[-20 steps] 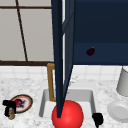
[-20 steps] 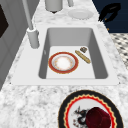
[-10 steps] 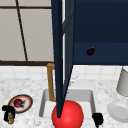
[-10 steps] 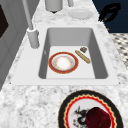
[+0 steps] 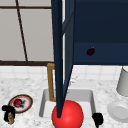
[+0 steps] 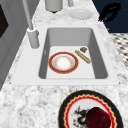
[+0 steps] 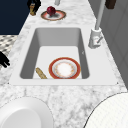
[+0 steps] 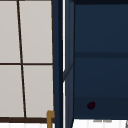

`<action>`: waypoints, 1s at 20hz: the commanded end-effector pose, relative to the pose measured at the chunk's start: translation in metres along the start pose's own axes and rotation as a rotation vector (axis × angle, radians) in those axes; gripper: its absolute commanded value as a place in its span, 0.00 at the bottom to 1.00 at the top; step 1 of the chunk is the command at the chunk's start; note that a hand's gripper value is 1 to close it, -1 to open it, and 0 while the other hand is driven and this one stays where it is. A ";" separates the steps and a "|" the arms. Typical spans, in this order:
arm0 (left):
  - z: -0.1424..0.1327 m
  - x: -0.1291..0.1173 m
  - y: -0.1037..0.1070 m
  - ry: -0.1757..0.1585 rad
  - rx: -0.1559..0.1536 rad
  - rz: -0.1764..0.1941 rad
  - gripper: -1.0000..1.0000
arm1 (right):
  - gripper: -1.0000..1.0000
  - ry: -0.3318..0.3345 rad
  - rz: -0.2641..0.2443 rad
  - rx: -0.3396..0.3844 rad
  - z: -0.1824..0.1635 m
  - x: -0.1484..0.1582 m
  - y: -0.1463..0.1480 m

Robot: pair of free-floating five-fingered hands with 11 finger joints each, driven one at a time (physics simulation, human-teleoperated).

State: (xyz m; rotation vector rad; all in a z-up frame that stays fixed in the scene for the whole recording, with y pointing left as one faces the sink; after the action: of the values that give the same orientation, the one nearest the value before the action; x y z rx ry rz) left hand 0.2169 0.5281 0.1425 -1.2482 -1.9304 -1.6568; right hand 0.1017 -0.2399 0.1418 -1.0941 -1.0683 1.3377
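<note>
My left hand [image 5: 8, 112] hovers at the counter's front left, curled round a small tan object [image 5: 10, 119]. In the right side view the left hand [image 7: 34, 3] and the tan object [image 7: 32, 11] are beside a patterned plate [image 7: 59, 15] bearing a dark red fruit [image 7: 51, 10]. My right hand [image 5: 97, 119] hangs open at the sink's front right corner, holding nothing; the right hand [image 6: 109, 12] is off the counter's edge near a white plate [image 6: 80, 13]. In the sink [image 6: 100, 62] lie a red-rimmed plate [image 6: 63, 62], a tan stick [image 6: 83, 56] and a small brown piece [image 6: 83, 49].
A dark blue cabinet door [image 5: 62, 57] stands open over the sink, with a dark purple fruit [image 5: 90, 51] on the cabinet shelf. A red round thing [image 5: 67, 115] shows at the sink's front. A grey canister [image 5: 123, 82] stands at the back right, the tap [image 6: 32, 37] behind the sink.
</note>
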 end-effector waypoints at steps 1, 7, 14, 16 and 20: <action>0.003 -0.007 -0.006 0.056 0.088 -0.078 1.00 | 0.50 0.000 0.000 0.000 0.000 0.000 0.000; 0.004 -0.003 -0.004 -0.008 0.031 -0.032 0.00 | 0.50 0.000 0.000 0.000 0.000 0.000 0.000; 0.001 0.019 0.014 -0.037 0.047 -0.031 0.00 | 0.50 0.000 0.000 0.000 0.000 0.000 0.000; -0.001 0.025 0.019 -0.027 0.038 -0.030 0.00 | 0.50 0.000 0.000 0.000 0.000 0.000 0.000; -0.002 0.030 0.036 -0.020 0.026 -0.010 0.00 | 0.50 0.000 0.000 0.000 0.000 0.000 0.000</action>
State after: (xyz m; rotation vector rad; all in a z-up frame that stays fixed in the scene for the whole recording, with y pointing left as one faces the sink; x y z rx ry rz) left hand 0.2202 0.5370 0.1769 -1.3207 -1.9390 -1.6337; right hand 0.1017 -0.2399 0.1418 -1.0941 -1.0683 1.3377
